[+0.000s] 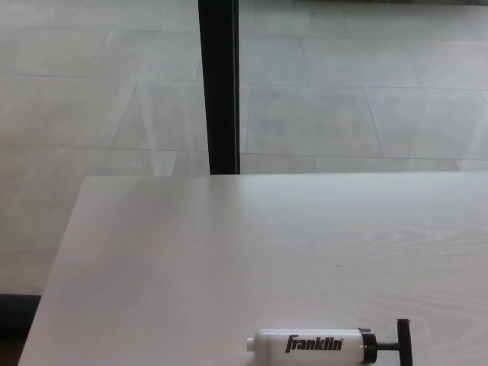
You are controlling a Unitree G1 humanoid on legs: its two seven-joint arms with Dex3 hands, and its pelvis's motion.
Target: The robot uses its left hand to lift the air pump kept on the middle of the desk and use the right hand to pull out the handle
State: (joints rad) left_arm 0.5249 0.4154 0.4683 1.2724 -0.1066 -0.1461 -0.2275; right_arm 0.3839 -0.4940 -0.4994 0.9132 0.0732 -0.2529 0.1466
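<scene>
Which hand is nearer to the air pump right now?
Neither can be judged: no hand shows in the head view. The air pump lies alone on the desk near the bottom edge, its handle pointing to the robot's right.

A white air pump (309, 348) lies flat near the bench's (229, 252) near edge, its black handle (402, 343) pointing right.

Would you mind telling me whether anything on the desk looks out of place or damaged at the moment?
Nothing looks damaged or spilled. The air pump lies on its side near the desk's front edge, T-handle pointing toward picture right, close to the frame's bottom. Neither robot hand is in view.
</scene>
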